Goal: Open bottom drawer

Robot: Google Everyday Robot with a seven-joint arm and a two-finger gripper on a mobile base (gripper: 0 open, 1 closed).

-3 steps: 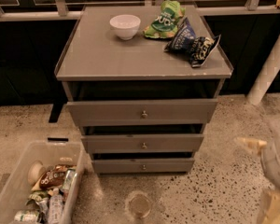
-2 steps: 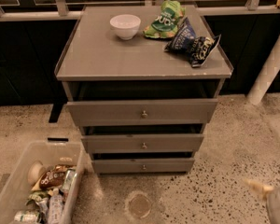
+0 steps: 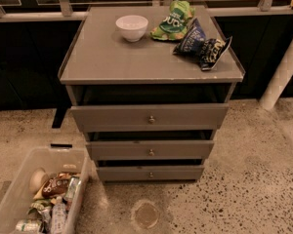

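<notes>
Grey bottom drawer (image 3: 122, 173), low center, prob. stiff but light; grab its small round knob (image 3: 150, 174), pull straight. No end effector in frame, can't tell its grip.

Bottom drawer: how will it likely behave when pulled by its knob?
The bottom drawer looks like a rigid flat panel, so it should probably slide straight out rather than flex. Its knob is small, round and metallic, so a grip may slip. The single central knob suggests little twisting. The gripper is out of view.
</notes>
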